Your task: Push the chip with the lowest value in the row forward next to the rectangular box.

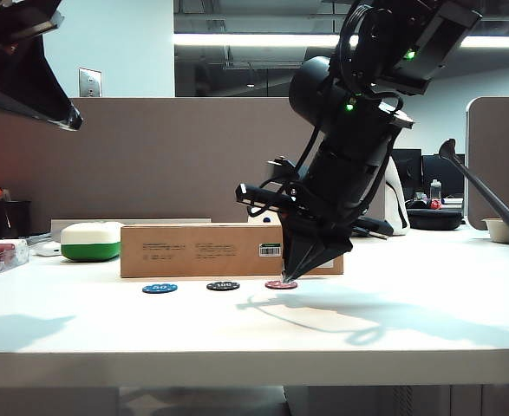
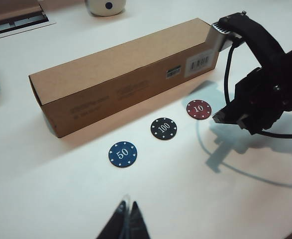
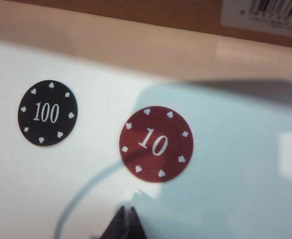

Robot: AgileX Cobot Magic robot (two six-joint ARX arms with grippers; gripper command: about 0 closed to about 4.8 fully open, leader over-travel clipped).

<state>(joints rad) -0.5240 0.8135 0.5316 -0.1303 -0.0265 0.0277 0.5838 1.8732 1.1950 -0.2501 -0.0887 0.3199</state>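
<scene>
We have three chips in a row on the white table (image 1: pixel 410 329) in front of the rectangular box (image 2: pixel 121 74): blue 50 (image 2: pixel 122 154), black 100 (image 2: pixel 163 128), and the chip (image 3: pixel 156 143) we care about, the red 10, lowest value, at the right end of the row in the exterior view. It lies flat, near the box but not touching it, with a strip of bare table between them, roughly level with the barcode label (image 2: pixel 201 61). The right gripper (image 3: pixel 126 221) is down at table level just on the near side of the chip, fingertips pressed together into one point; whether the tip already touches the chip's rim we cannot tell, it is at most just beside it. So the line runs claw, chip, box, and we judge the coming move as a short straight push away from the camera toward the box's long side, square to its long axis. The box's length gives plenty of margin sideways, but an off-centre push could spin the chip toward the black 100. The left gripper (image 2: pixel 127 221) hangs high and well back, tips apparently together, far from the row; the right arm is clearly the nearer one
</scene>
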